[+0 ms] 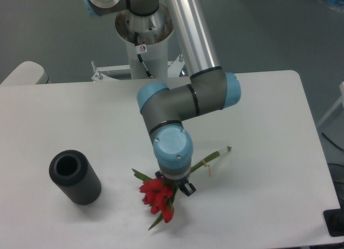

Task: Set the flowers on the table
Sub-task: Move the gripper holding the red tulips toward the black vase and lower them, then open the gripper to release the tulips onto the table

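The flowers (157, 197) are a small bunch of red blooms with green leaves. Their thin green stems (215, 155) run up and to the right, low over the white table (258, 109) near its front middle. My gripper (180, 185) points straight down over the middle of the bunch, where blooms meet stems. The blue-capped wrist hides almost all of it; only a small black part shows beside the stems. The fingers are shut on the bunch, but I cannot tell whether the flowers touch the table.
A black ribbed cylinder (75, 178) with an open top stands at the front left of the table. The arm's base column (144, 39) rises behind the far edge. The table's right edge runs near x 600.
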Motion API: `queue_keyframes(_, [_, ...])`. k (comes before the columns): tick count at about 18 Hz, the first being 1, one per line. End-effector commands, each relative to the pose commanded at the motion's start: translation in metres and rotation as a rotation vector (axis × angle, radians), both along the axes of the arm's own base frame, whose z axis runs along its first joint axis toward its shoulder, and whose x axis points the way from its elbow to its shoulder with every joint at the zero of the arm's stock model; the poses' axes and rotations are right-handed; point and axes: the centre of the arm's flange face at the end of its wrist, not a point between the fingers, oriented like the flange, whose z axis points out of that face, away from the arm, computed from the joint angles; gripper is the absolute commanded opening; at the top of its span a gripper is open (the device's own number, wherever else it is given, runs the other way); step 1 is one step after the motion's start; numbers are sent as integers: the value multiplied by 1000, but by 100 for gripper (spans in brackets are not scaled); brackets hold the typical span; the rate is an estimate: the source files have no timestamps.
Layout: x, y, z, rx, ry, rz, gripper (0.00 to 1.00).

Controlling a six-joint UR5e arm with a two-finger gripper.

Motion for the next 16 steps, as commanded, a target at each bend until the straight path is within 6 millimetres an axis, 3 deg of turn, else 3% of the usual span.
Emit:
queue_keyframes(3, [15, 8, -3, -6, 6, 33, 13])
queue_keyframes(4, [19, 10, -3, -8, 7, 30, 19])
queue_keyframes(8, [19, 11, -2, -3, 6, 27, 67])
queue_keyframes(9, [19, 11, -2, -1, 6, 27, 100])
queue_keyframes(16, [12, 13, 7, 26, 23, 29, 100])
